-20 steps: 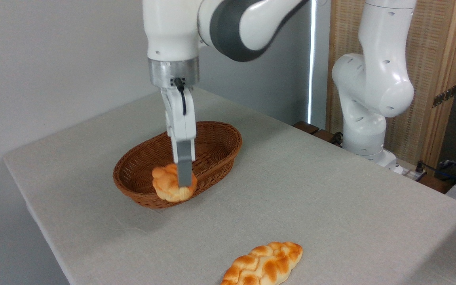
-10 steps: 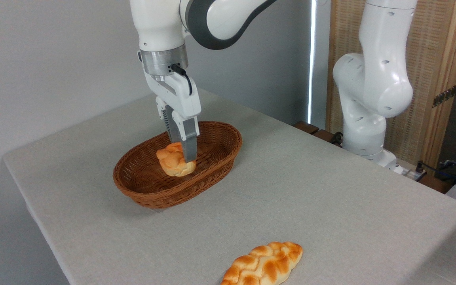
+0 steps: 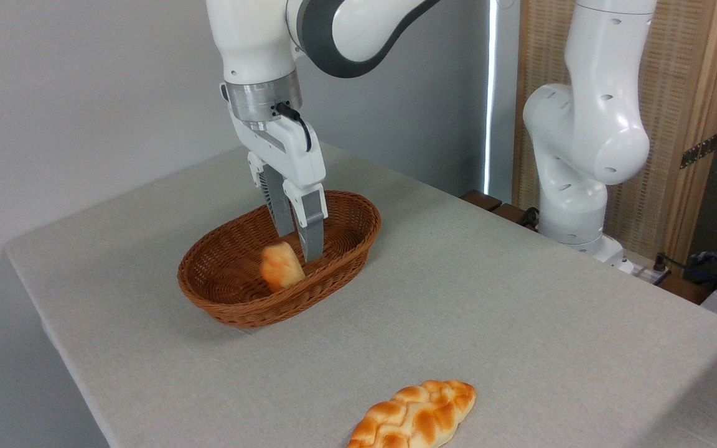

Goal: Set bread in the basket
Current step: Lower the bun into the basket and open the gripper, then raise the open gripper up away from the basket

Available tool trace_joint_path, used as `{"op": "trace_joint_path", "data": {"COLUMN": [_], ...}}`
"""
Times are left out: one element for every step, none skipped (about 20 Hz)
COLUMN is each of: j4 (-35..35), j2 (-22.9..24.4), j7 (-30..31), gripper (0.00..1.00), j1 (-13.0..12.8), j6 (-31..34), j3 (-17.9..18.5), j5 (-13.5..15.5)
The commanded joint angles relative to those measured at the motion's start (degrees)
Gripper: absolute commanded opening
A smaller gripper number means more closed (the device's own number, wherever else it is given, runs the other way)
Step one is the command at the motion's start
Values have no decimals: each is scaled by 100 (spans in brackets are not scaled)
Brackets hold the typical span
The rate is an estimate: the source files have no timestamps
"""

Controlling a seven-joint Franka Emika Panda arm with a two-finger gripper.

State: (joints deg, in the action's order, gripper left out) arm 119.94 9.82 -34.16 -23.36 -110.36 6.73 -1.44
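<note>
The gripper stands with fingers parted over the basket, holding nothing. The bread sits tilted inside; a finger could nudge it on retreat.

a robot lab or test room: a white robot arm is bolted at the far edge of a grey cloth-covered table, with loose cables beside its base and bare grey walls behind.

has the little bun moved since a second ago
Yes. The bun went from in front of the basket's near rim, gripped, to inside it, released by the open gripper.
</note>
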Motion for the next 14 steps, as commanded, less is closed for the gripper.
{"op": "trace_joint_path", "data": {"j4": [-155, -155, -163, -242, -382, -566, -759, -935, -1094, -1252, -1375, -1429, -1429, -1429], "j2": [3, 3, 11, 11, 11, 11, 11, 11, 11, 11, 11, 20, 29, 29], "j7": [41, 32, 41, 41, 50, 23, 15, 23, 23, 15, 14, 14, 14, 14], "gripper": [100, 100, 100, 100, 100, 100, 100, 100, 100, 100, 100, 100, 100, 100], "j1": [-10, -2, -2, -2, -10, -10, -2, -10, -10, -10, -10, -10, -10, -10], "j6": [147, 147, 155, 173, 269, 452, 602, 725, 857, 998, 1086, 1122, 1131, 1131], "j3": [56, 56, 74, 178, 292, 372, 503, 661, 793, 934, 1057, 1145, 1190, 1199], "j5": [109, 100, 100, 100, 100, 100, 100, 100, 100, 92, 83, 57, 48, 21]}}
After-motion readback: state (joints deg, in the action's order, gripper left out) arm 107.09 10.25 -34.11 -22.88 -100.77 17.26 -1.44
